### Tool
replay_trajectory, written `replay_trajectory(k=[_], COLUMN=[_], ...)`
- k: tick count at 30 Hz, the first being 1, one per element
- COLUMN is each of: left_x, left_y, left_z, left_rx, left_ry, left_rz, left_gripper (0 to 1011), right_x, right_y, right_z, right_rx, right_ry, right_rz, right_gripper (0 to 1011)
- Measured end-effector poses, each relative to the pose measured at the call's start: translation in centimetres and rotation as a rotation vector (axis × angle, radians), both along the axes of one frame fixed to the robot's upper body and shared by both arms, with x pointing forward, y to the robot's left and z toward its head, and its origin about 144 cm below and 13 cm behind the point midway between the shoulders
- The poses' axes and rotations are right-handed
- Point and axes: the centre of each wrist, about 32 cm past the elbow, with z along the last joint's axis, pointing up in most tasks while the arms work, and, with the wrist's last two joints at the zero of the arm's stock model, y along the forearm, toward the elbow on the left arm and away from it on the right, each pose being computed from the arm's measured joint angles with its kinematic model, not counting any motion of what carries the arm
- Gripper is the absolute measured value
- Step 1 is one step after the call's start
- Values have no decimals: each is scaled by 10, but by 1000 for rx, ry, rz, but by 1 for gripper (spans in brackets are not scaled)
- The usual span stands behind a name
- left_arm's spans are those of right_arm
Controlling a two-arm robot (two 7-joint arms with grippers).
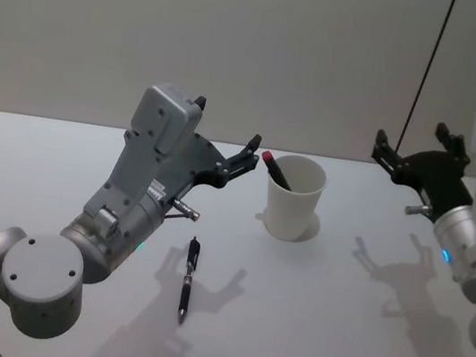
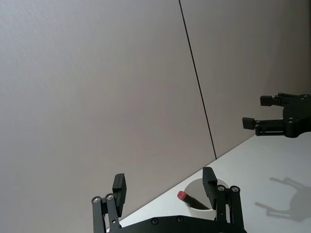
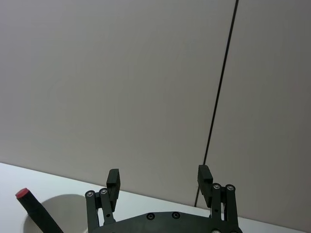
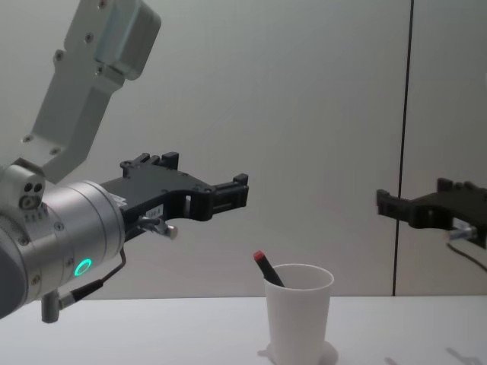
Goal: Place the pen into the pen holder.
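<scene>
White paper, the pen holder [image 1: 292,207] stands on the worktop [image 1: 357,342] with a red-capped pen [image 1: 275,170] leaning inside it. We also see a black pen [image 1: 187,281] lying flat nearer the robot, apart from the holder. Our left end effector [image 1: 227,122] hovers near the rim, higher and to its left, fingers apart and empty — the right end effector [image 1: 410,140] hangs on the other side, fingers likewise spread.
</scene>
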Motion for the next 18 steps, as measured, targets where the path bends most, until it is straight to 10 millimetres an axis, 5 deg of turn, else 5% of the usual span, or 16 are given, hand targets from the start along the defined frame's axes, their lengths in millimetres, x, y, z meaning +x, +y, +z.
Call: replay_trajectory(k=[18], left_x=[0], left_y=[0], left_z=[0], left_rx=[0], left_ry=[0], left_rz=[0], left_gripper=[1004], right_x=[-23], right_y=[-31], right_z=[11], right_rx=[-61], right_ry=[70], right_rz=[-64], right_gripper=[1002])
